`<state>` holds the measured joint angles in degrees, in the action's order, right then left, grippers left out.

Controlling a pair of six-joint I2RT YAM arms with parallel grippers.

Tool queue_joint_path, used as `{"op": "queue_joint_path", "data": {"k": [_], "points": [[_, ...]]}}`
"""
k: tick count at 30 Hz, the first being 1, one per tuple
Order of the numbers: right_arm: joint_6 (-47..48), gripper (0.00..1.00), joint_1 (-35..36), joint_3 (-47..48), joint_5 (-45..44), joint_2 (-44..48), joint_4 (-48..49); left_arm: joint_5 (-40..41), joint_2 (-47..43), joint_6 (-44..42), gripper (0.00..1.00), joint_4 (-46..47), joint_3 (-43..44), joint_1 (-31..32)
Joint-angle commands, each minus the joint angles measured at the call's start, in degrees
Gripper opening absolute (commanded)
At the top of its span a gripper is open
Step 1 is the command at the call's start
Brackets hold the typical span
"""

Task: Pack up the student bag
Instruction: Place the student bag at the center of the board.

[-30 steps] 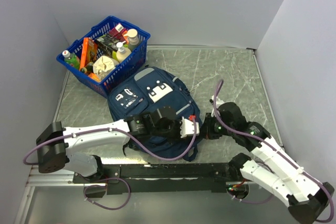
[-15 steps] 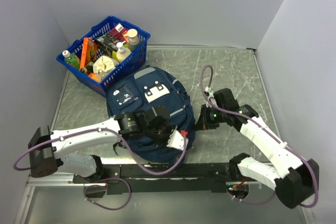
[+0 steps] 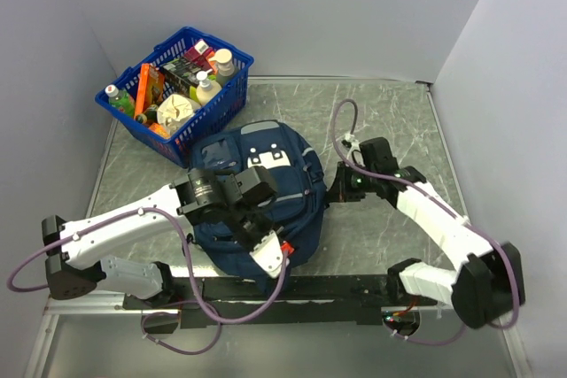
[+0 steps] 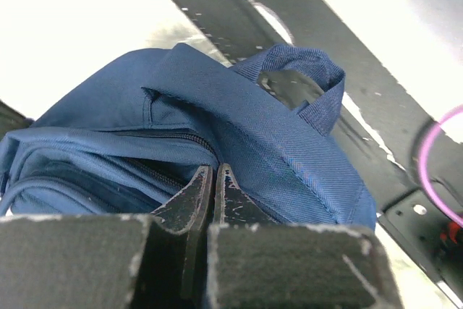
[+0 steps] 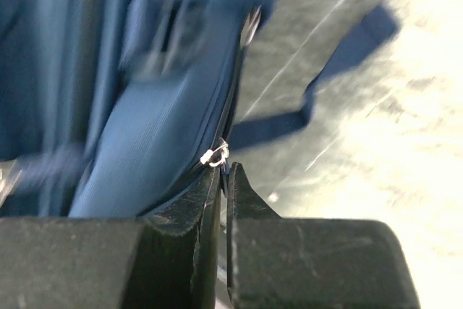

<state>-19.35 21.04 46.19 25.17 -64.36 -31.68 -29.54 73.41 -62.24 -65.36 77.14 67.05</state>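
**Bag pinned between both arms on the marbled table**

We've got the student bag [image 3: 266,192] lying on the grey-green marbled table [image 3: 390,121], right between the two sets of jaws. Pale plain walls [image 3: 310,6] box the table in at the back and on both sides.

The left gripper [image 3: 270,254] is on the near end of the bag with its jaws pressed together. From its wrist camera [image 4: 215,171] the tips sit against the navy fabric beside a zip line, and the bag's carry loop [image 4: 318,85] stands just past them. We can't tell if anything is actually pinched there. Past that loop runs the black rail [image 3: 337,288] along the near table edge.

The right gripper [image 3: 335,190] is at the bag's other side, its jaws closed down to a sliver. In its own view [image 5: 223,171] a small silver zip ring [image 5: 215,154] sits right at the fingertips; we can't say whether it's gripped or just touching. A dark strap [image 5: 289,124] trails across bare tabletop beyond those tips, blurred.

Well beyond the left jaws, on the far side of the bag, a blue plastic basket [image 3: 213,117] full of bottles and packets sits in the back corner.
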Motion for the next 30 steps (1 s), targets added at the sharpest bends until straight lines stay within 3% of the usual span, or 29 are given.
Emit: {"op": "queue_joint_path", "data": {"k": [1, 7, 11, 12, 13, 15, 17, 18, 19, 24, 25, 26, 30], "points": [[2.3, 0.0, -2.84, 3.29, -11.27, -6.38, 10.93, -11.15, -1.86, -3.33, 0.01, -13.3, 2.49, 3.35], [0.11, 0.0, -2.93, 7.77, -20.41, -11.49, 12.95, -9.58, -1.78, 1.23, 0.01, -9.79, 0.91, 5.73], [-3.31, 0.0, -4.51, 11.88, -24.99, -11.49, 12.18, -2.12, -1.95, 11.68, 0.02, 3.72, -1.47, 5.73], [-3.76, 0.0, -5.73, 12.86, -24.99, -11.75, 11.04, -0.88, -1.86, 12.57, 0.09, 8.54, -1.56, 5.73], [-4.28, 0.0, -6.61, 14.09, -28.56, -12.02, 9.9, 2.26, -1.43, 15.45, 0.44, 11.37, -1.21, 5.73], [-5.78, 0.0, -9.5, 18.39, -30.0, -13.6, 7.26, 5.44, -0.73, 18.72, 0.68, 18.74, -0.16, 5.64], [-6.22, 0.0, -10.92, 23.2, -32.71, -15.87, 3.48, 8.44, 1.64, 20.14, 0.75, 20.27, 3.96, 5.64], [-5.96, 0.0, -11.89, 24.98, -33.77, -16.76, 2.08, 9.75, 2.7, 23.01, 0.92, 22.1, 7.55, 5.38], [-5.44, 0.05, -12.24, 26.74, -34.74, -17.64, -0.72, 12.9, 4.71, 24.87, 0.99, 22.9, 9.41, 5.11], [-5.95, 0.56, -12.69, 32.82, -30.98, -20.98, -5.15, 12.93, 7.81, 33.83, 0.96, 23.96, 18.03, -3.73], [-6.31, 0.85, -12.34, 32.38, -29.4, -20.55, -4.62, 12.84, 7.54, 34.98, 0.97, 25.45, 18.04, -5.33], [-6.48, 1.0, -12.16, 31.34, -27.73, -20.2, -4.44, 12.49, 7.19, 36.12, 0.96, 26.33, 17.78, -7.17], [-6.84, 1.0, -9.79, 27.82, -26.32, -17.74, -4.18, 11.17, 5.88, 42.01, 0.96, 29.15, 15.94, -18.58]]}}
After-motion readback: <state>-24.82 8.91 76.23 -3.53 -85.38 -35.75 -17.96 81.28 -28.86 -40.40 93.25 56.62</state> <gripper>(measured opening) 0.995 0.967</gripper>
